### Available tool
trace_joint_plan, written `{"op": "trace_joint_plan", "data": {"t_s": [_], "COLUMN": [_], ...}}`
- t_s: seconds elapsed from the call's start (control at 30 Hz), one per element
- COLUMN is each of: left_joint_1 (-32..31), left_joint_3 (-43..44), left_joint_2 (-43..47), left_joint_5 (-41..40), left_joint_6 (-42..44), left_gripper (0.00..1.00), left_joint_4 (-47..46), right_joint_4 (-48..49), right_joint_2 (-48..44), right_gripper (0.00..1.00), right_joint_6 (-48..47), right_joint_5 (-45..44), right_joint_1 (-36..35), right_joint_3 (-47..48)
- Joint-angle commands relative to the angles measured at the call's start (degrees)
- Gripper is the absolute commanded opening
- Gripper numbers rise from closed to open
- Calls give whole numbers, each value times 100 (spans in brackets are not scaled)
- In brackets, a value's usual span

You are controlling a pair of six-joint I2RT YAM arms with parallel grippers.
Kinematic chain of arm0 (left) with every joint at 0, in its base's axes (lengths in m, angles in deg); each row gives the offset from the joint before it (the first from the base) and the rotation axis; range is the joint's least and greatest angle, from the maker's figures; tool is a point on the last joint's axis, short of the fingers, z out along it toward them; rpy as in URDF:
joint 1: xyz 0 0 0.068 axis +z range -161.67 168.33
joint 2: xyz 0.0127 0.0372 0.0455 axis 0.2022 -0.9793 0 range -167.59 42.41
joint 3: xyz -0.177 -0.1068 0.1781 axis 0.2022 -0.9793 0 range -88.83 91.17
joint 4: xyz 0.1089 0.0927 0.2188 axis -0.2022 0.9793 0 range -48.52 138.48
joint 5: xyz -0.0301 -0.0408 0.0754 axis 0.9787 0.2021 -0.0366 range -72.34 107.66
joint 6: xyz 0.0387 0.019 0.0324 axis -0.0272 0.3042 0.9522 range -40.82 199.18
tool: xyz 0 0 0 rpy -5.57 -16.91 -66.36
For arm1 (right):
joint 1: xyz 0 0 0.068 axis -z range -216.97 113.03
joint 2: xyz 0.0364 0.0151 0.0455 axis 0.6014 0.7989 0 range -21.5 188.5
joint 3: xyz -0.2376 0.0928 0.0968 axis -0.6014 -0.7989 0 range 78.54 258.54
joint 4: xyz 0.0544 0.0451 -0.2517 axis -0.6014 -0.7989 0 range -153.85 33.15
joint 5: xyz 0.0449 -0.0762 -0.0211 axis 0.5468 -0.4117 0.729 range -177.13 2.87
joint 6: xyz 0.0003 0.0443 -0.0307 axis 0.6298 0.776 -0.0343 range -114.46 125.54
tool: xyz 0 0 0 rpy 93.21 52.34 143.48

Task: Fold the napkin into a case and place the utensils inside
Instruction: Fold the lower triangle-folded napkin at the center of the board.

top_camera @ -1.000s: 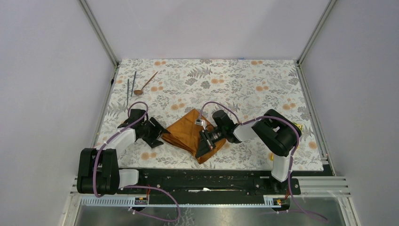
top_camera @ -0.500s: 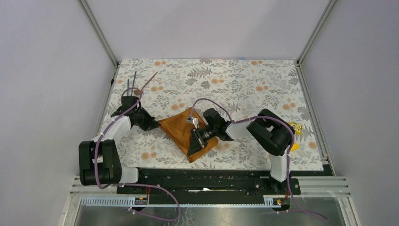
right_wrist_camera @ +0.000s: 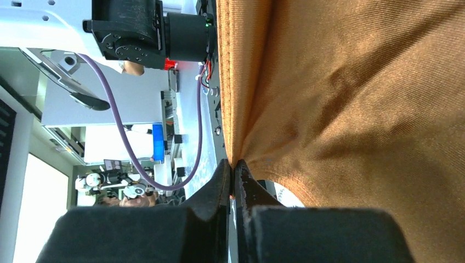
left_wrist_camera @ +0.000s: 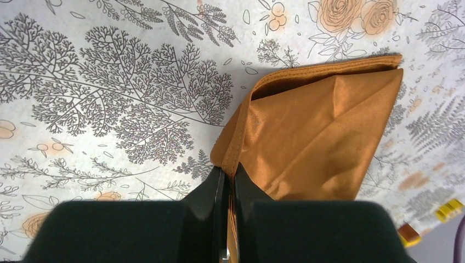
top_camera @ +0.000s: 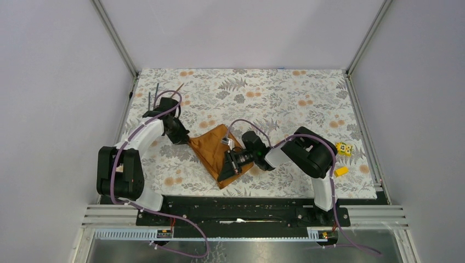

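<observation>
The rust-orange napkin (top_camera: 214, 152) lies folded and crumpled on the floral tablecloth (top_camera: 285, 104), between my two arms. My left gripper (top_camera: 189, 141) is shut on its hemmed left corner; the left wrist view shows that hem (left_wrist_camera: 237, 148) pinched between the jaws of the left gripper (left_wrist_camera: 230, 174). My right gripper (top_camera: 226, 172) is shut on the napkin's near edge, and in the right wrist view the napkin (right_wrist_camera: 351, 98) hangs from the right gripper (right_wrist_camera: 234, 164). Two dark rods (top_camera: 149, 101) lie at the far left. The spoon's handle tip (top_camera: 179, 87) shows behind my left arm.
Two small yellow blocks (top_camera: 344, 148) (top_camera: 340, 171) lie at the right side of the tablecloth, beside the right arm's base. The enclosure's walls and metal posts stand close along the left, right and far edges.
My left gripper has shut on the napkin's left corner and its arm has swung toward the far left. The napkin and my right gripper have shifted left.
</observation>
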Motion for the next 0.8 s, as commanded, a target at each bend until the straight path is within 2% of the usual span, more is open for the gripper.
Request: {"op": "trace_joint_plan", "data": {"t_s": [0.0,0.4,0.77], "left_joint_1": [-213,-1043,-1428], "left_joint_3": [365,1271,1795], "left_joint_2": [-110,-1239,-1985], "left_joint_5": [-1135,-1399,-1366], "left_joint_6": [-450,-814,-855], "left_gripper": [5,4,3], "left_joint_4": [-160,-169,-183], "right_joint_4": [361,232,-1948], "right_joint_2": [-70,-157,-598], "right_gripper": [0,0,0], "right_joint_6": [402,285,-1192], "right_joint_5": [258,108,-515], "right_joint_1": [36,358,383], "right_joint_3": [-201,-618,-337]}}
